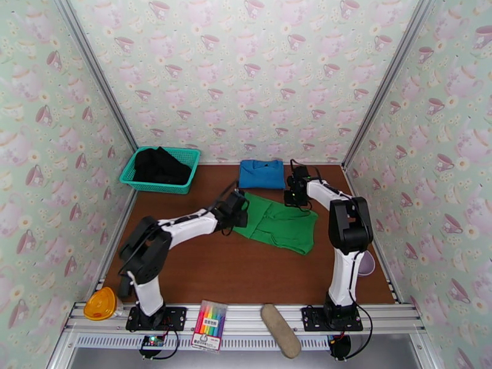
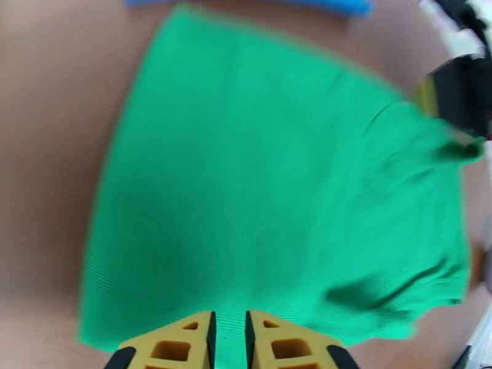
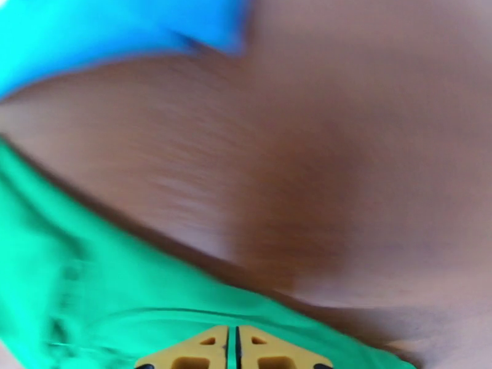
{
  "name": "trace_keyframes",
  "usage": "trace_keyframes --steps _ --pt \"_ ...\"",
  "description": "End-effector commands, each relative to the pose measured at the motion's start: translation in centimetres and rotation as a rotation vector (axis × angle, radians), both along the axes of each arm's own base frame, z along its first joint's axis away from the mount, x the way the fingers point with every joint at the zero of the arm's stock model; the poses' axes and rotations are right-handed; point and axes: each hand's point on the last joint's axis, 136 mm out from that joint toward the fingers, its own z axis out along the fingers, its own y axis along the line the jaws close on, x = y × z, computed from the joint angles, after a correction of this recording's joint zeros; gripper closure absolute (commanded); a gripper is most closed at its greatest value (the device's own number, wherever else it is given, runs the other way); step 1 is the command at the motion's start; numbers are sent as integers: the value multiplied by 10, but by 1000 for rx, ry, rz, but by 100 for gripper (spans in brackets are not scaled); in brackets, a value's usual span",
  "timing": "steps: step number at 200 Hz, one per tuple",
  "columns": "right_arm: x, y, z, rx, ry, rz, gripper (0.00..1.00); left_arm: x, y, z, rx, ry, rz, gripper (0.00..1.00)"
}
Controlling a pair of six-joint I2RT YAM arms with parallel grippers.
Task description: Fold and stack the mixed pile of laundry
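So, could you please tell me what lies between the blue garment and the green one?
Nothing: a bare strip of brown table separates the blue garment from the green garment, as the right wrist view shows.

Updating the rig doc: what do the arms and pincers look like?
Both match. The left arm and right arm have white links between chunky black joint housings. Thin black cables run along them and loop at the right base. The left pincer and right pincer have yellow-orange wedge fingers with cut-out windows and black inner edges.
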Motion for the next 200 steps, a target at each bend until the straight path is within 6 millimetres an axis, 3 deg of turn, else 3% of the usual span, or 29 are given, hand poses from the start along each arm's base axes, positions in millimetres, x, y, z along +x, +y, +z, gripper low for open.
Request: trace_keyframes --steps 1,29,69,96,116,134,154,185,200 --pt "-15 -4 -9 -12 16 -40 87 32 -3 9 -44 -90 89 82" --pt "-45 1 -18 63 26 -128 90 53 -3 -12 -9 -63 81 83" --pt "-86 17 -9 131 -5 -227 90 86 7 -41 60 -27 32 86" --pt "-115 46 -11 177 -16 -253 88 109 14 -44 109 -43 -41 86" --pt "-124 62 -11 228 -48 -304 87 120 18 -36 146 -76 -111 86" --pt "-124 65 -8 239 -80 -327 87 121 18 -21 174 -108 -170 85" --pt "-115 60 9 203 -135 -295 86 118 19 11 178 -161 -206 81" --pt "-96 54 61 32 -237 -39 83 99 25 97 138 -347 -225 71" --pt "-90 51 88 -70 -299 148 79 76 25 146 130 -496 -278 53"
